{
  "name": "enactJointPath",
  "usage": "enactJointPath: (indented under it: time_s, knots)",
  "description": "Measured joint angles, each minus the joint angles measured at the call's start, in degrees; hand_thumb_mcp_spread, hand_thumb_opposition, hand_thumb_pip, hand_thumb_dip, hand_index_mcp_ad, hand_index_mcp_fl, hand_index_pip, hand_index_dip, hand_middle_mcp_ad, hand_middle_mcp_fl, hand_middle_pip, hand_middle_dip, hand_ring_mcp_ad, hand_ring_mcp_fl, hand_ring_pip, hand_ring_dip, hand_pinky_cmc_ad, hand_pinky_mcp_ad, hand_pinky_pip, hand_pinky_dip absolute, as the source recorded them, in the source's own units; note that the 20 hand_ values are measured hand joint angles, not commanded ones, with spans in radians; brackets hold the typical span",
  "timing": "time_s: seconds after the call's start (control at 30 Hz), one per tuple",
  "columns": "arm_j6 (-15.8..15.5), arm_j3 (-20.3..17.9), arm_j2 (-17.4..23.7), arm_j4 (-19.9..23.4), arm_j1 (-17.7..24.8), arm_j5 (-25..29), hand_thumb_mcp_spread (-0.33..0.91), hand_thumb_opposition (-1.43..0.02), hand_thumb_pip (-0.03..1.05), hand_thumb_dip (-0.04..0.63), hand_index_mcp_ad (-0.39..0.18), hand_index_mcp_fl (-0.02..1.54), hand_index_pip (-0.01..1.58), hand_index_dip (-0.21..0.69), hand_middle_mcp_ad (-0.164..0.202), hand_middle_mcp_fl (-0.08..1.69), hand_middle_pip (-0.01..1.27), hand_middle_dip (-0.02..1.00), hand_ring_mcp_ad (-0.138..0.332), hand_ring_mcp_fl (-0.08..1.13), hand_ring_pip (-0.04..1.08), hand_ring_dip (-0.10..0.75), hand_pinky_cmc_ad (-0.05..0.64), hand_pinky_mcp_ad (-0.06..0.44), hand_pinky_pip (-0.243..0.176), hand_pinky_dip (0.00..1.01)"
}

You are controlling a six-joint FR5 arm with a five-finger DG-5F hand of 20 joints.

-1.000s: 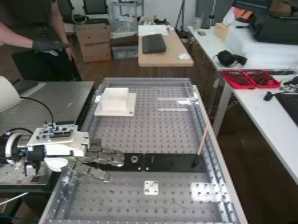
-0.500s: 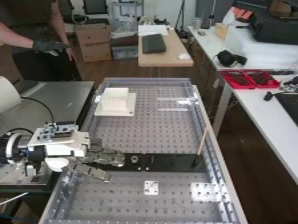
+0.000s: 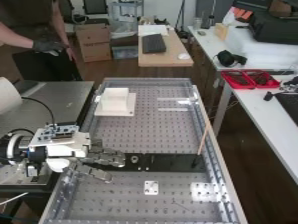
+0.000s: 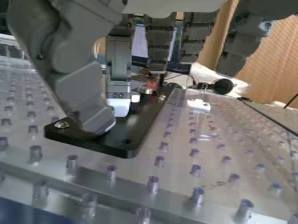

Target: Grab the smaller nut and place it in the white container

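Nut, apparently the small pale ring [image 3: 135, 159], sits on the black plate [image 3: 174, 162] at the lower middle of the high view, just right of the fingertips of your robot's hand [image 3: 105, 157]; whether it is the smaller one, you cannot tell. Over the past second little changes: the hand stays above the plate's left end, fingertips barely farther right, so your pick is still to come. Its fingers reach out, thumb spread from them, pinching nothing. Your white container [image 3: 116, 96] stands toward the upper left, on the perforated bench [image 3: 145, 138].
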Motion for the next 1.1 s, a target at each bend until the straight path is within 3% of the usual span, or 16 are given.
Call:
enactJointPath:
  time_s: [1.1]
  knots:
    - [0.95, -0.16, -0.13, 0.5, -0.49, -0.52, 0.42, -0.84, 0.79, 0.216, -0.131, 0.14, 1.54, 0.108, 0.051, 0.07, 0.12, 0.24, 0.108, 0.0, 0.09, 0.129, 0.328, 0.278, 0.003, 0.19]
